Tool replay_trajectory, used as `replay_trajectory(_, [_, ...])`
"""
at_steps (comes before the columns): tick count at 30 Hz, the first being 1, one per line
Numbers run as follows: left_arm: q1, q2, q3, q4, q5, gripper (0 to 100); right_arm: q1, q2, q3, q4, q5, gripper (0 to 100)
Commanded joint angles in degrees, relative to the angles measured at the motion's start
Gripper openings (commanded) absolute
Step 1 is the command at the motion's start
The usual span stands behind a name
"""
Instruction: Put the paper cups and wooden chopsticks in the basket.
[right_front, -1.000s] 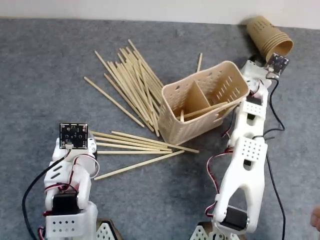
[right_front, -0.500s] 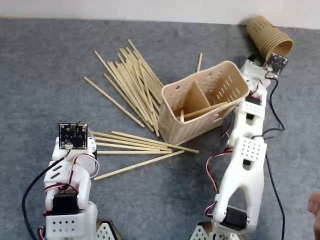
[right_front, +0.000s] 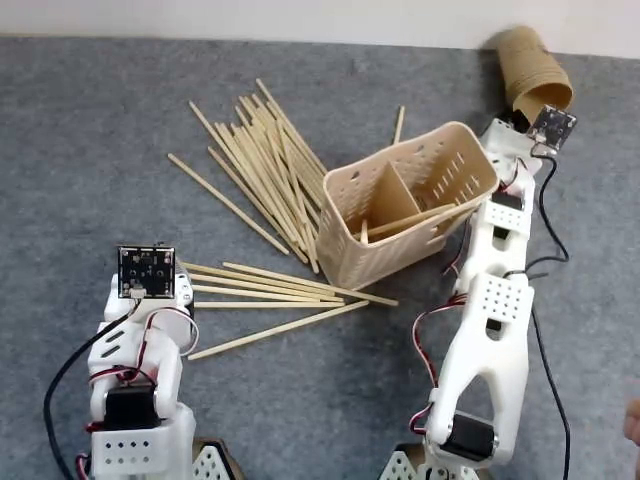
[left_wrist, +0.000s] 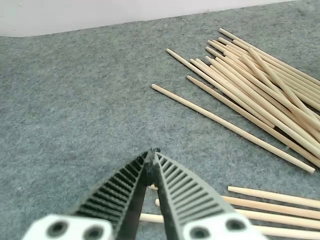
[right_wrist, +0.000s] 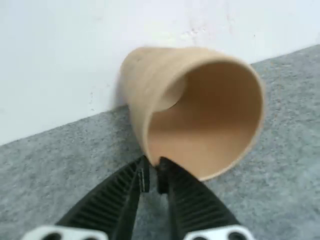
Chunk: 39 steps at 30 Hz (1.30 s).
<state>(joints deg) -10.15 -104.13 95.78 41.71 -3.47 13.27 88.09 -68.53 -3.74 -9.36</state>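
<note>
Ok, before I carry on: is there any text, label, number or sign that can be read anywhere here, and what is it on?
None can be read.
The paper cups, the wooden chopsticks and the basket are plain, with no print or label showing.
The camera board on the left arm's wrist shows tiny parts, and anything on it is too small to read.

No writing, number, label or sign can be read anywhere. The paper cups (right_front: 528, 62), the wooden chopsticks (right_front: 265, 160) and the basket (right_front: 390, 258) have plain, unprinted surfaces, as does the grey worktop (right_front: 90, 120). Any marks on the small circuit board (right_front: 147, 271) are too small to read.
</note>
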Motion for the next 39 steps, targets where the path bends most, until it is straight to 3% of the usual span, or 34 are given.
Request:
replay_trajectory(1, [1.1, -0.7, 0.7, -1.1, -0.6, 1, -0.7, -5.3, -3.3, -0.8, -0.4, 0.6])
replay_trajectory(10, [1.1, -0.6, 0.7, -1.2, -0.7, 1, 1.3, -5.6, -3.4, -0.6, -0.6, 0.6])
replay_trajectory(19, [1.1, -0.6, 0.7, -1.2, -0.7, 1, 5.1, -5.2, -20.2, 16.4, -0.7, 0.7])
replay_trajectory(25, [1.1, -0.6, 0.7, -1.2, -0.7, 1, 2.3, -5.2, -19.3, 11.4, -0.7, 16.6])
replay_trajectory(32, [1.1, -0.6, 0.7, -1.2, -0.7, 1, -1.5, -5.7, -6.1, -4.2, -0.4, 14.2])
replay_trajectory(36, [1.1, -0.6, 0.7, -1.2, -0.7, 1, -2.0, -5.5, -2.6, -5.3, -0.4, 10.9])
replay_trajectory(39, [1.1, -0.6, 1.3, -2.2, -0.7, 1, -1.5, -5.3, -2.7, -5.3, -0.3, 2.2])
